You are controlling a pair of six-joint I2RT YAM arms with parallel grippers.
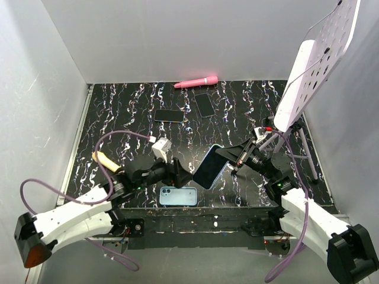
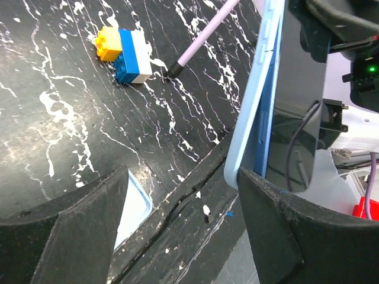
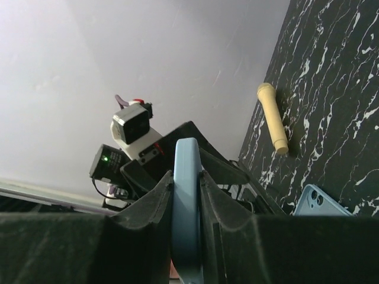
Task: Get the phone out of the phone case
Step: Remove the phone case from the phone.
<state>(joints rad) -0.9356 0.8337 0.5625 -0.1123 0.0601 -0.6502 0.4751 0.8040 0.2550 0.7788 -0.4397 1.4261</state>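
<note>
A phone with a dark screen (image 1: pixel 211 167) sits in a light blue case (image 2: pixel 254 112). My right gripper (image 1: pixel 237 157) is shut on its upper edge and holds it tilted above the table; in the right wrist view (image 3: pixel 186 177) both pads press the case's blue rim (image 3: pixel 186 160). My left gripper (image 1: pixel 180 171) is open at the phone's lower left end. In the left wrist view (image 2: pixel 182 177) the right finger (image 2: pixel 278 225) is at the case's bottom corner and the left finger (image 2: pixel 77 225) stands well apart from it.
A second light blue case (image 1: pixel 178 196) lies flat near the front edge under the held phone. Two dark phones (image 1: pixel 169 115) (image 1: pixel 205 105) and a pink object (image 1: pixel 196 81) lie at the back. A beige cylinder (image 1: pixel 105 161) lies left. A toy brick block (image 2: pixel 124 53) and a white perforated board (image 1: pixel 317 59) are on the right.
</note>
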